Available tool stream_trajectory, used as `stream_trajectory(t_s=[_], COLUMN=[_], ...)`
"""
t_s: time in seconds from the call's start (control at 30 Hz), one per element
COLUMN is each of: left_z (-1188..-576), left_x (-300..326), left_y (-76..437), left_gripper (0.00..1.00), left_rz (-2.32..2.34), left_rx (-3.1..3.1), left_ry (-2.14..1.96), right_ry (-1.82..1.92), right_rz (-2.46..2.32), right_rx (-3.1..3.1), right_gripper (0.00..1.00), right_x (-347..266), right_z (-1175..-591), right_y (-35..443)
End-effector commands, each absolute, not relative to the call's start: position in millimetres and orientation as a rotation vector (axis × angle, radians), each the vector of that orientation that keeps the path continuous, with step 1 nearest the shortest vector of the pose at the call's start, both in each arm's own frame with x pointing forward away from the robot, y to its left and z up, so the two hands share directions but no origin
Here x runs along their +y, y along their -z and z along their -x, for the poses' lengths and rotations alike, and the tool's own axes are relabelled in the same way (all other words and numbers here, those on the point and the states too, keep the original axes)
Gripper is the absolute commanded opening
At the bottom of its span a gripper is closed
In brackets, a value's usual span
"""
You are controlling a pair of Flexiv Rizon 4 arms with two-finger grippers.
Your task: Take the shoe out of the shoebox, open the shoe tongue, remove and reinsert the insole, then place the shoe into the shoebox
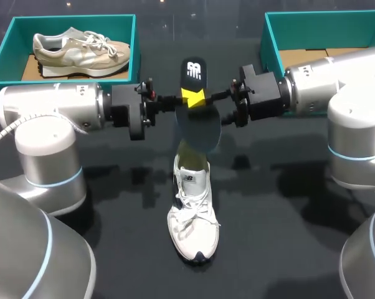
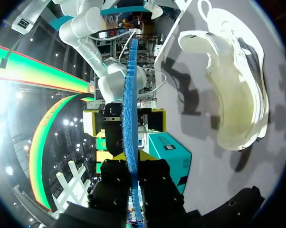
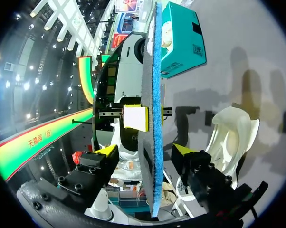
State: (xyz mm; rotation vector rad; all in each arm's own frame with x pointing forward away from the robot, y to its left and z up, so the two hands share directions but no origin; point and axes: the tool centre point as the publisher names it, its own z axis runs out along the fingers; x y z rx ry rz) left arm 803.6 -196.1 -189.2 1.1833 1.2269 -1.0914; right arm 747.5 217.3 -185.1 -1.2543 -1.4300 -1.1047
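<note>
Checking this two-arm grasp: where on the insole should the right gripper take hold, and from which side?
Its side edge at mid-length, from the right, opposite the left gripper. The insole is thin and flat, edge-on between the open fingers of the right gripper, so closing should pinch its two faces.

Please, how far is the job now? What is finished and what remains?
Done: the white lace-up sneaker stands on the black table with its insole removed. In hand: the left end effector is shut on the dark, blue-backed insole above the sneaker; the right end effector is open around it. Left: reinsert the insole, then put the sneaker into the right-hand teal shoebox.
</note>
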Motion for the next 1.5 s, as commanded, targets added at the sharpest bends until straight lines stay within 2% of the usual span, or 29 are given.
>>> stream_trajectory(t_s=[0.03, 0.37, 0.5, 0.9, 0.97, 1.13, 1.23, 1.43, 1.47, 1.5], left_z=[-807, -813, -815, -813, -813, -813, -812, -810, -809, -808], left_x=[-191, -176, -175, -181, -182, -184, -185, -186, -185, -182], left_y=[189, 188, 190, 200, 200, 201, 202, 204, 203, 202], left_gripper=[0.00, 0.00, 0.00, 0.00, 0.00, 0.00, 0.00, 0.00, 0.15, 0.66], left_rz=[-1.184, -1.178, -1.181, -1.190, -1.188, -1.186, -1.187, -1.193, -1.196, -1.197], left_rx=[1.218, 1.215, 1.215, 1.222, 1.222, 1.222, 1.223, 1.230, 1.235, 1.236], left_ry=[1.096, 1.097, 1.095, 1.089, 1.087, 1.083, 1.083, 1.081, 1.086, 1.092], right_ry=[1.107, 1.123, 1.126, 1.135, 1.135, 1.137, 1.138, 1.138, 1.139, 1.140], right_rz=[1.257, 1.284, 1.282, 1.265, 1.263, 1.257, 1.256, 1.257, 1.258, 1.260], right_rx=[-1.420, -1.390, -1.387, -1.394, -1.394, -1.393, -1.393, -1.399, -1.400, -1.401], right_gripper=[0.46, 0.43, 0.36, 0.37, 0.34, 0.18, 0.00, 0.00, 0.00, 0.00], right_x=[224, 219, 221, 224, 225, 227, 227, 227, 226, 225], right_z=[-753, -759, -760, -758, -757, -758, -758, -758, -757, -757], right_y=[191, 199, 200, 199, 199, 200, 200, 198, 198, 198])
